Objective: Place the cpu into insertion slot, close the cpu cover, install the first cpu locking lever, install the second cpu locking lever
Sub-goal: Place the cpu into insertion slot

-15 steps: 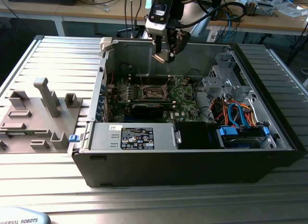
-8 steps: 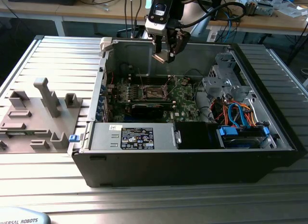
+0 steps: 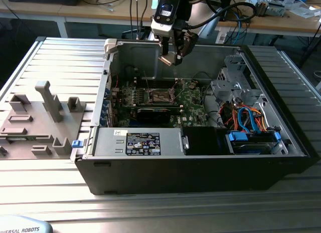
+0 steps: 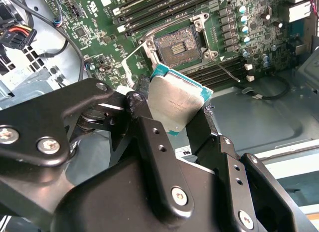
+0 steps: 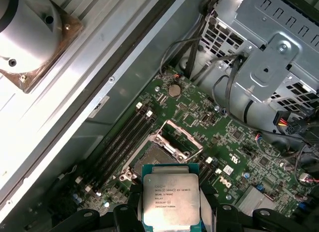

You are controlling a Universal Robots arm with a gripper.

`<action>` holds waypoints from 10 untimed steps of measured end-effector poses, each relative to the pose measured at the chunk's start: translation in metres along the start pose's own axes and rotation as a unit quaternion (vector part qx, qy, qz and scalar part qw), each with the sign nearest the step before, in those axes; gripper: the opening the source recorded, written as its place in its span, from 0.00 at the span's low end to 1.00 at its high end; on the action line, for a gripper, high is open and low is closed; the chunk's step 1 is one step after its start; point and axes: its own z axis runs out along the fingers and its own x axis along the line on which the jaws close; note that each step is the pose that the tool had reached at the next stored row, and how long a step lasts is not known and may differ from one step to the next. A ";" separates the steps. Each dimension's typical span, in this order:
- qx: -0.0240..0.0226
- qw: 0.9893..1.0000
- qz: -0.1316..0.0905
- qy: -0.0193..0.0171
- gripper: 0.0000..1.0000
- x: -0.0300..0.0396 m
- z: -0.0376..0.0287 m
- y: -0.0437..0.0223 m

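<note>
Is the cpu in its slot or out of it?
Out. The gripper holds the cpu by its edges, clear of the green motherboard, and the insertion slot sits bare.

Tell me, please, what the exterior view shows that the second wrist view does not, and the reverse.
The exterior view takes in the whole open computer case, its labelled power supply, blue cables and a grey fixture tray on the exterior view's left. The second wrist view brings the cpu close, its silver top clamped between the black fingers. Both show the gripper above the green motherboard and the empty insertion slot.
</note>
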 end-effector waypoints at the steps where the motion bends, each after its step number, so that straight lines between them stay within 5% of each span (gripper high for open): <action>1: 0.000 1.000 0.001 0.000 0.54 0.0000 0.0000 0.0000; 10: 0.000 1.000 0.007 -0.001 0.54 0.0000 0.0000 0.0000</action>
